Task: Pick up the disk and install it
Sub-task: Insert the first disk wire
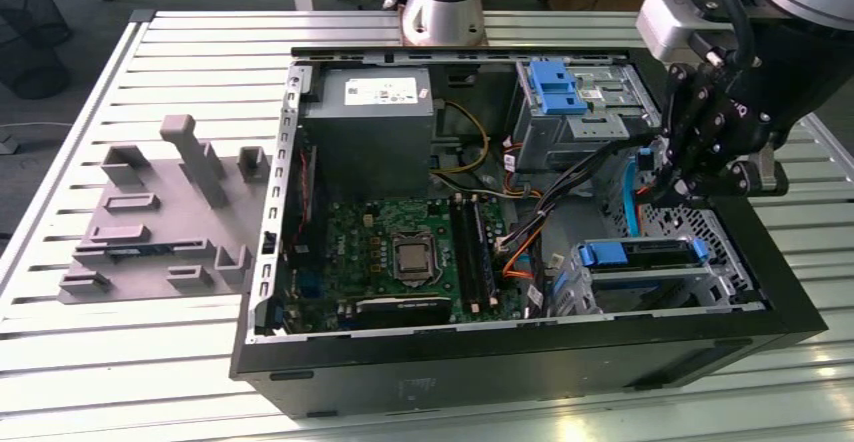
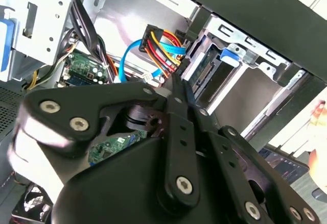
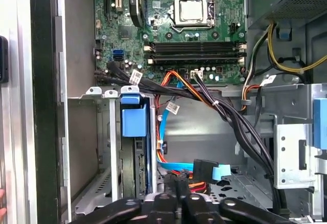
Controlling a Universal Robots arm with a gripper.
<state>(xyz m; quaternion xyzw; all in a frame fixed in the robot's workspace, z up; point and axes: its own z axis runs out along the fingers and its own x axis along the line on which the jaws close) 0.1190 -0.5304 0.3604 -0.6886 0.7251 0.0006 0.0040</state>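
On the exterior view's left a grey foam tray (image 1: 147, 227) lies on the slatted desk (image 1: 80, 362); the open computer case (image 1: 534, 362) holds the motherboard (image 1: 400, 252) and, at the right, a drive cage (image 1: 641, 277) with the disk (image 1: 641, 254) seated in it by its blue frame. My jaws (image 1: 694, 187) hang just above that cage beside the cables (image 3: 204, 170), pressed together on nothing. I judge the disk already in its bay, so any further push calls for a straight, gentle approach clear of the wiring.

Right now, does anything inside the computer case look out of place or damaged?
Nothing looks damaged. The disk sits in its drive cage, the cables run loose but unbroken across the case, and the gripper hangs above them.
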